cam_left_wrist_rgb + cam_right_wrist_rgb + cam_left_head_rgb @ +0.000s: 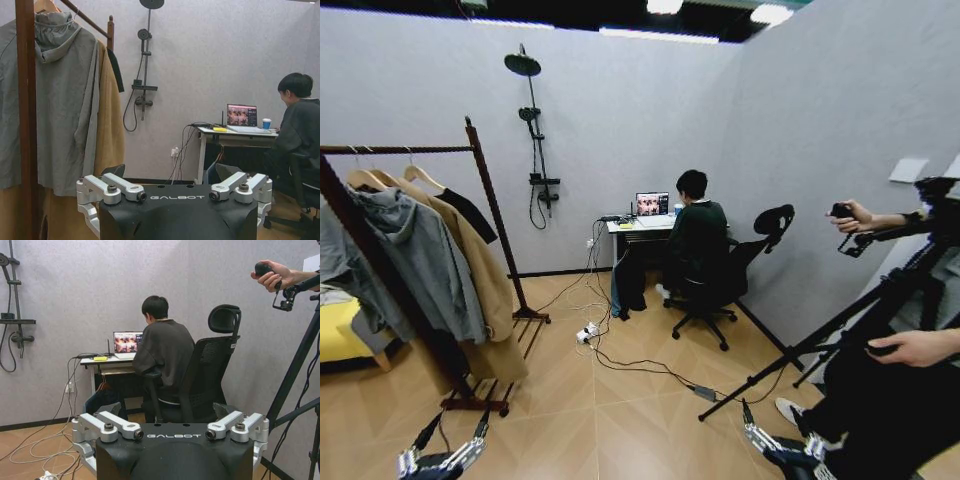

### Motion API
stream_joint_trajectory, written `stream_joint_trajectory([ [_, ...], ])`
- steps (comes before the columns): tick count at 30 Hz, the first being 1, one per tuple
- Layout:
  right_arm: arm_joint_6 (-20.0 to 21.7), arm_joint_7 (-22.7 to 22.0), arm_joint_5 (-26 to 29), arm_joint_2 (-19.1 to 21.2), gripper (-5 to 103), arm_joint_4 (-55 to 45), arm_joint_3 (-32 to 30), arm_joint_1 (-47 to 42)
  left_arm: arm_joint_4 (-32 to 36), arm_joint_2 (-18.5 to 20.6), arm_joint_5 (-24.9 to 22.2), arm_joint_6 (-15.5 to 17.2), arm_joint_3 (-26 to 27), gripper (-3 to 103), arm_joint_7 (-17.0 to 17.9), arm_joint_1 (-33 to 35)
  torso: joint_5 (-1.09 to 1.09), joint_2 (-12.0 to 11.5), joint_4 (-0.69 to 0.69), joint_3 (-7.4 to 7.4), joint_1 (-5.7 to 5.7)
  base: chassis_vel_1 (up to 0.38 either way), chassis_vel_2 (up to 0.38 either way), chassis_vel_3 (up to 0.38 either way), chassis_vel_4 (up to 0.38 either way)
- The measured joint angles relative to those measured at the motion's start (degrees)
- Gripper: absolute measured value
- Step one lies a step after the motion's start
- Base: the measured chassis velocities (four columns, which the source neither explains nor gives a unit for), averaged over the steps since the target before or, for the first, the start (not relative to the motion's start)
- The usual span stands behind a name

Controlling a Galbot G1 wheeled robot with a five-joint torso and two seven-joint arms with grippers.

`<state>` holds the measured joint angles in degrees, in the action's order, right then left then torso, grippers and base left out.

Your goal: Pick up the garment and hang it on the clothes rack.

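- Clothes rack (490, 215) at left, holding grey hoodie (415, 250), tan coat (480, 270) and black garment (470, 212) behind, all hanging.
- Left gripper (445, 455) low near rack base, jaws wide open, empty.
- Right gripper (775, 445) low at right, jaws open, empty.

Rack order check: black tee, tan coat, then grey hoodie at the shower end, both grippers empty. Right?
Not quite. The order is reversed: in the head view the black tee hangs at the shower end of the rack, with the tan coat next and the grey hoodie farther in. Both the left gripper and right gripper are empty, fingers open.
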<state>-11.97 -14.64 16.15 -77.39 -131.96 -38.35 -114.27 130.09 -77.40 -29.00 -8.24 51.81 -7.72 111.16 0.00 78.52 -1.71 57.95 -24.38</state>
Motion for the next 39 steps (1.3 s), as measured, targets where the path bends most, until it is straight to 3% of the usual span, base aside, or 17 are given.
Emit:
stream_joint_trajectory([
  [11,0.0,0.0,0.0,0.0,100,0.0,0.0,0.0,0.0,0.0,0.0,0.0,0.0,100,0.0,0.0,0.0,0.0,-0.01,-0.05,0.09,0.097,-0.109,-0.101,0.1],
  [23,0.0,0.0,0.0,0.0,100,0.0,0.0,0.0,0.0,0.0,0.0,0.0,0.0,100,0.0,0.0,0.0,-2.4,0.02,-1.24,1.23,0.0,0.03,0.038,0.001],
  [39,0.0,0.0,0.0,0.0,100,0.0,0.0,0.0,0.0,0.0,0.0,0.0,0.0,100,0.0,0.0,0.0,-2.5,0.01,-1.29,1.27,0.0,0.0,0.0,0.0],
])
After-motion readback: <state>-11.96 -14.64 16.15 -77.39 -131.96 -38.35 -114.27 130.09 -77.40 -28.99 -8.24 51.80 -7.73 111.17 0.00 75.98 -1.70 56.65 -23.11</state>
